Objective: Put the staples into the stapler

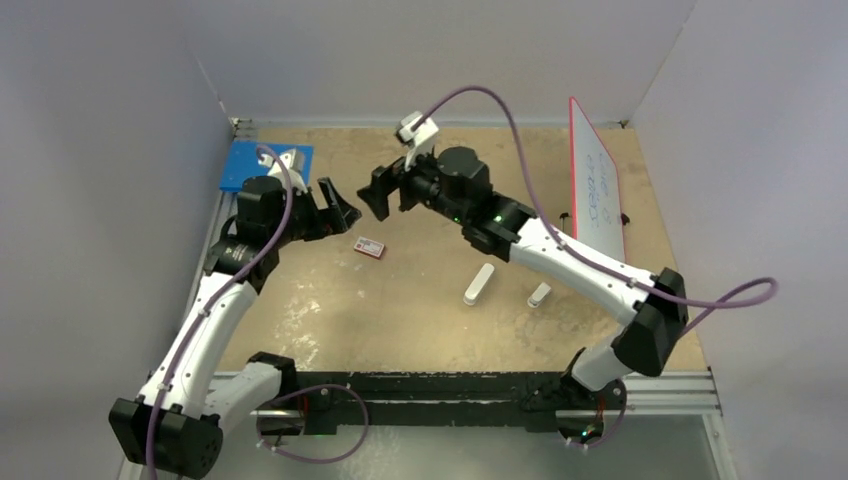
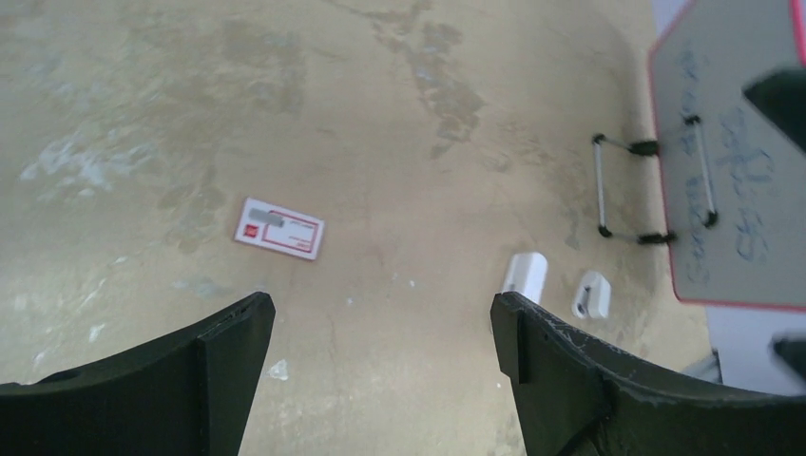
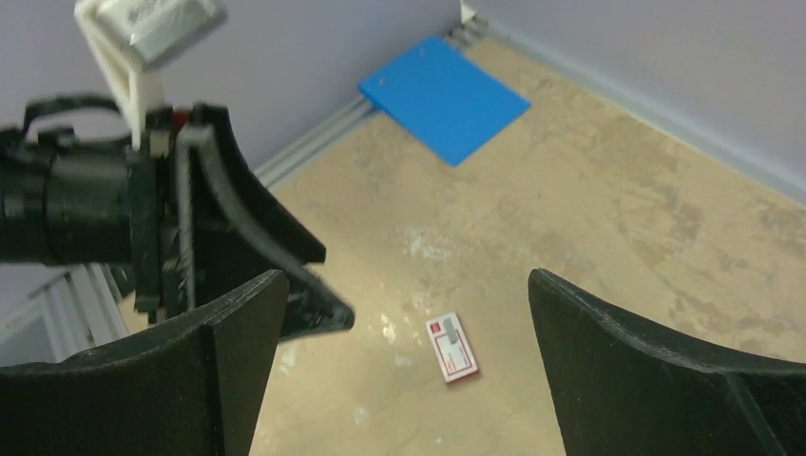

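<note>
**Loading not yet begun**

The slim white bar-shaped stapler (image 1: 479, 284) is laid flat nearest the near edge, beside a short white piece (image 1: 539, 294). Farther in, the small grey metallic staples (image 2: 271, 219) are seen on a tiny red-and-white box (image 1: 369, 248), near the left gripper (image 1: 340, 205) and right gripper (image 1: 380, 195), both held spread and empty, presumably for a pick.

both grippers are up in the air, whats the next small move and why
Probably lower the open left gripper toward the small flat grey strip of staples that seems to lie on the red-and-white box: it sits just ahead of that gripper, nothing is held, and the slim white bar-shaped stapler lies untouched.
</note>
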Motion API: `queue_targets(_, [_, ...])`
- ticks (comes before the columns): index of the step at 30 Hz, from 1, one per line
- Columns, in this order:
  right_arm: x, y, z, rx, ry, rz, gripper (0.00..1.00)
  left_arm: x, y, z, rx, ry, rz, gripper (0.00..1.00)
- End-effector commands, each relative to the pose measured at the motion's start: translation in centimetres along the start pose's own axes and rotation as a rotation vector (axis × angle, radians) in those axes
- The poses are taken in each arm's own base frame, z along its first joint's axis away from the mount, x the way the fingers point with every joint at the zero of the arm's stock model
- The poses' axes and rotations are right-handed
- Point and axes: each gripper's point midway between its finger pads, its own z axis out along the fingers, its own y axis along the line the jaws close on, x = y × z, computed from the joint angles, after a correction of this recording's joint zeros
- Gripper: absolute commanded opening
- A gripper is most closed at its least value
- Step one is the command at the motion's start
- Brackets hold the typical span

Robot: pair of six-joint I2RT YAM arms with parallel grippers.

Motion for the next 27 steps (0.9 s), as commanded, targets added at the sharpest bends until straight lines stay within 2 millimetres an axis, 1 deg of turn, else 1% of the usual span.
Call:
queue_targets(1, [1.2,0.2,0.9,-0.007,0.000,-0.136,0.98,-0.6,5.4,0.0,-0.324,-0.063,-0.155,0.86])
queue_targets(3, [2.8,0.4,1.2,-0.035,0.023,-0.142,0.94,-0.1,7.3,-0.4,-0.431,-0.074,-0.198,0.86])
queue_targets(4, [3.8,0.3,1.4,-0.043,0.053,-0.147,0.91,0.2,7.9,-0.5,-0.461,-0.075,-0.219,0.88])
queue_targets(6, [6.5,0.2,2.2,-0.058,0.139,-0.163,0.87,0.6,8.3,-0.5,-0.468,-0.076,-0.236,0.88])
queue_targets(7, [8.3,-0.2,2.8,-0.052,0.193,-0.164,0.85,0.8,8.3,-0.5,-0.467,-0.075,-0.251,0.89])
queue_targets(8, [9.6,-0.5,3.2,-0.042,0.232,-0.167,0.84,0.9,8.4,-0.5,-0.463,-0.071,-0.259,0.89])
queue_targets(10, [11.7,-1.1,3.7,-0.023,0.288,-0.173,0.83,1.0,8.6,-0.6,-0.468,-0.065,-0.285,0.89])
queue_targets(14, [15.1,-1.4,4.6,-0.034,0.367,-0.228,0.85,1.4,9.6,-0.5,-0.474,-0.049,-0.338,0.89])
queue_targets(15, [16.0,-1.5,4.9,-0.034,0.391,-0.244,0.85,1.5,10.0,-0.6,-0.474,-0.046,-0.356,0.88])
queue_targets(16, [17.3,-1.9,5.0,-0.022,0.434,-0.256,0.85,1.6,10.2,-0.5,-0.462,-0.038,-0.374,0.83])
queue_targets(19, [20.1,-2.3,5.6,-0.038,0.508,-0.300,0.85,2.0,10.3,-0.2,-0.431,-0.028,-0.408,0.80])
queue_targets(21, [21.7,-1.9,6.0,-0.090,0.536,-0.320,0.84,2.5,10.2,0.2,-0.410,-0.011,-0.425,0.79])
queue_targets(24, [22.6,-2.5,7.4,-0.063,0.546,-0.340,0.83,3.6,10.3,0.9,-0.393,0.018,-0.456,0.79])
queue_targets(27, [23.7,-2.8,8.6,-0.061,0.572,-0.354,0.83,4.5,10.4,1.4,-0.381,0.053,-0.476,0.82])
